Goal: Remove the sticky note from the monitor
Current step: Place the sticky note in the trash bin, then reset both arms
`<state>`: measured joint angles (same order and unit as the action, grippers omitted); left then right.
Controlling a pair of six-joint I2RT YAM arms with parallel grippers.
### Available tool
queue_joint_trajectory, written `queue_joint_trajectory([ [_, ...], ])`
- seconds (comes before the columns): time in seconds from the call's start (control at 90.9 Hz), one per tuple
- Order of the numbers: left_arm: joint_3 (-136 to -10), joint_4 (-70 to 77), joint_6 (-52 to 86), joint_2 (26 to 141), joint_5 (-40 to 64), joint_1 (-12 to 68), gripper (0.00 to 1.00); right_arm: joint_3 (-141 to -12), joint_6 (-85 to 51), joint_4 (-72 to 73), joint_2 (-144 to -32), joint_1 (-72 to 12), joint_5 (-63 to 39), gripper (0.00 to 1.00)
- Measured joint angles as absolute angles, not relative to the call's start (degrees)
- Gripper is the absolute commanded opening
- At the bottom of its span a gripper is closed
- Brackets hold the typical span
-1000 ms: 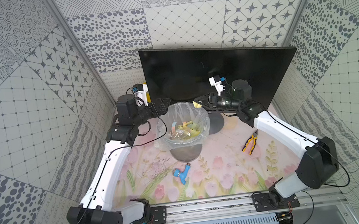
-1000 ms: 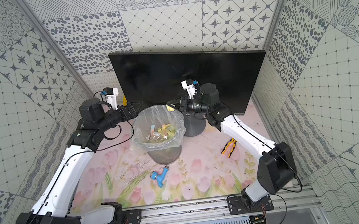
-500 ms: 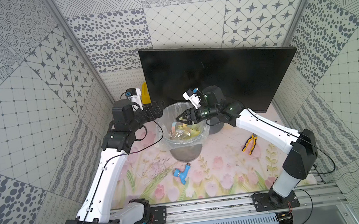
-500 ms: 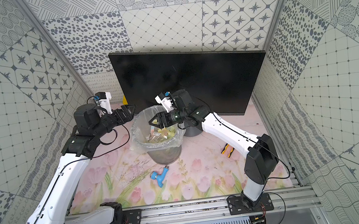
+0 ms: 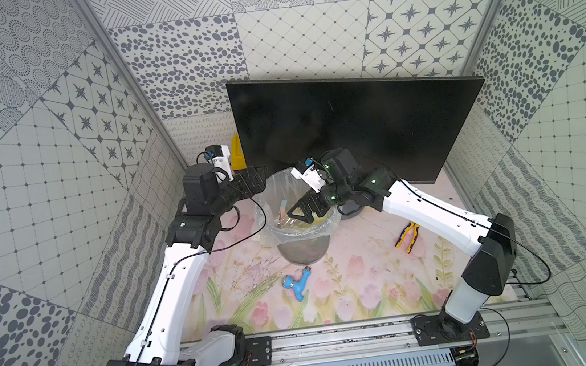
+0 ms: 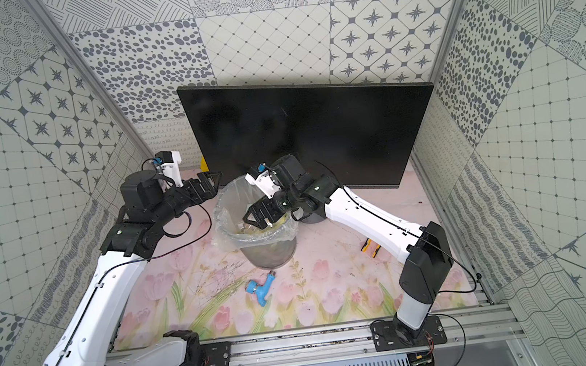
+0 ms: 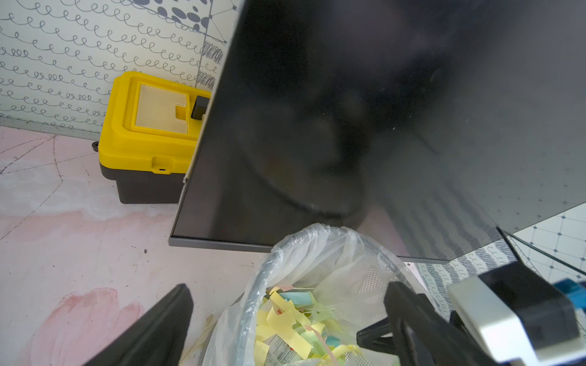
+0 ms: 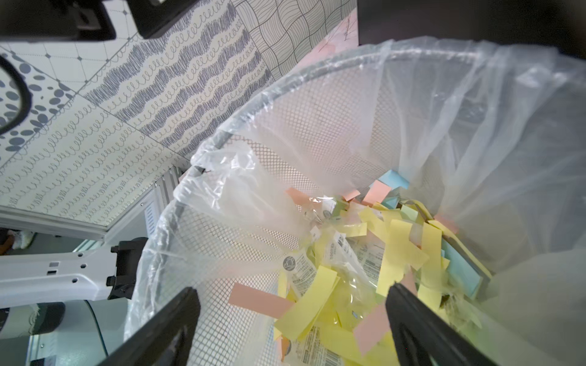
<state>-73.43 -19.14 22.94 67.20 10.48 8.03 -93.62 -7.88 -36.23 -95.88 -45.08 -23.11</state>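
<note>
One monitor (image 5: 352, 119), one bin (image 5: 304, 253) — one toolbox (image 7: 142, 149).

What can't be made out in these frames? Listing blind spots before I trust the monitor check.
- Lower middle of the monitor: in both top views, covered by the right arm and the bin.
- monitor stand: in both top views, mostly behind the right arm.
- yellow toolbox: left wrist view, one end behind the monitor.
- pliers: in a top view, partly under the right arm.

Printed scraps (image 8: 302, 272) apparently illegible; nothing readable.
</note>
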Motion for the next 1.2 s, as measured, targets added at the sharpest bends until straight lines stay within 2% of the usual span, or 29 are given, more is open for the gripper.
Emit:
queue_joint_trajectory([
  [0.275, -72.1, -19.4, 23.0, 65.7, 9.1, 8.0, 0.99, -94.2, -5.9, -38.3, -92.0, -45.4, -18.1, 0.97],
  [0.561, -66.8, -19.4, 25.1, 61.8, 2.5, 7.0, 0.99, -90.6, -5.2, -37.5, -77.6, -43.8, -3.1, 0.97],
  [0.77, -61.1, -18.3, 28.0, 57.8, -4.5, 4.3, 0.99, -78.1, -6.5, -33.1, -63.7, -38.5, 9.1, 0.97],
  [1.001, -52.5, -16.3, 31.4, 54.0, -12.4, 1.3, 0.99, -61.8, -12.1, -29.9, -49.7, -28.3, 18.3, 0.97],
  [1.2, -46.7, -13.9, 32.6, 53.7, -18.2, 0.7, 0.99, -49.8, -15.1, -27.4, -42.5, -24.3, 26.3, 0.97],
])
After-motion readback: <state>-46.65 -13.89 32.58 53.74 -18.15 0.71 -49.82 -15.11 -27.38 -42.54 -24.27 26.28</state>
